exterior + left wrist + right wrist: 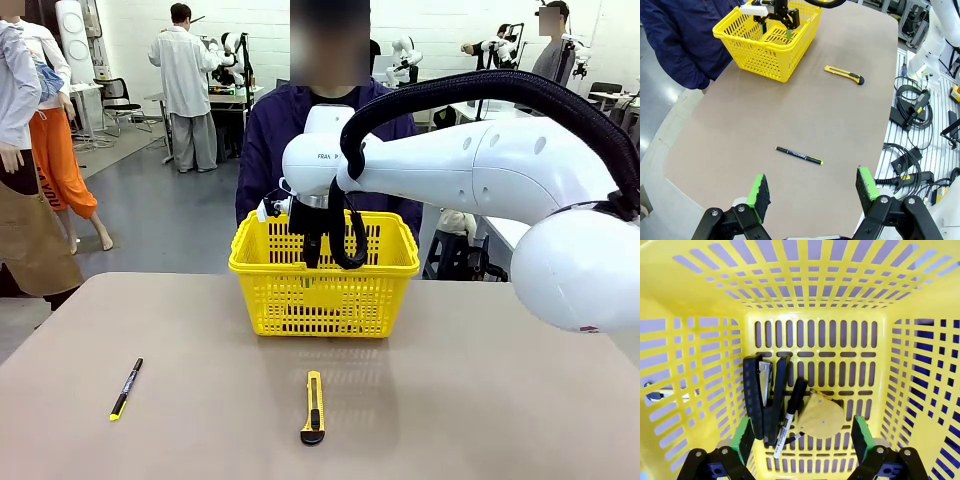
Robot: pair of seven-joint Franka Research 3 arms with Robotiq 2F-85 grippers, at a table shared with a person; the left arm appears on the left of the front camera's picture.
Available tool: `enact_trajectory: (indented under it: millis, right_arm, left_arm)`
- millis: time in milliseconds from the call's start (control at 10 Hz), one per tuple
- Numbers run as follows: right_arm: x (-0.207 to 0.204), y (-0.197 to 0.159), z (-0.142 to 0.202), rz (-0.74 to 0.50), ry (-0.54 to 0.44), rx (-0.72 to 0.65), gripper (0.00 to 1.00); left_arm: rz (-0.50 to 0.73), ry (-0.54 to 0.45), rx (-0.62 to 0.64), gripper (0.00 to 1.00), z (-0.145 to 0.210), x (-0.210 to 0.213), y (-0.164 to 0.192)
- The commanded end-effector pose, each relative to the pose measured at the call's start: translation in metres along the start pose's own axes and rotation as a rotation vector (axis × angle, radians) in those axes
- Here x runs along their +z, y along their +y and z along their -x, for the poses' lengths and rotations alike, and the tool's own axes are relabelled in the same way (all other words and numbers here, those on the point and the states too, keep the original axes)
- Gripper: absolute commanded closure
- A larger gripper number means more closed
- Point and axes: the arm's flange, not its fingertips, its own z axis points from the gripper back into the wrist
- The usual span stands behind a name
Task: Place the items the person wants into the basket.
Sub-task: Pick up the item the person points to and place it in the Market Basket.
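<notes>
Right gripper (800,437) hangs inside the yellow shopping basket (810,285), jaws spread wide, nothing between the green pads. Directly below it on the basket floor: black stapler (761,397) lying open along one side, white marker pen with black cap (789,417) leaning against it, and the yellow tape measure (820,416) touching the marker, strap partly hidden under it. Judgement: all three wanted items appear delivered, so the placing looks complete; what remains is lifting the right arm clear of the basket. Left gripper (812,192) is also wide and empty, held over the table's near end. Left out on the table: black pen with yellow end (799,155) and utility knife (844,75), well apart. The person (330,130) stands just behind the basket.
</notes>
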Motion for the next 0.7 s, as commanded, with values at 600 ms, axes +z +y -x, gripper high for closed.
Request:
enact_trajectory:
  millis: [600]
  right_arm:
    - [0.172, 0.164, 0.136, 0.131, -0.008, -0.191, 0.0]
  left_arm:
    - [0.007, -0.023, -0.021, 0.1, 0.001, 0.001, 0.0]
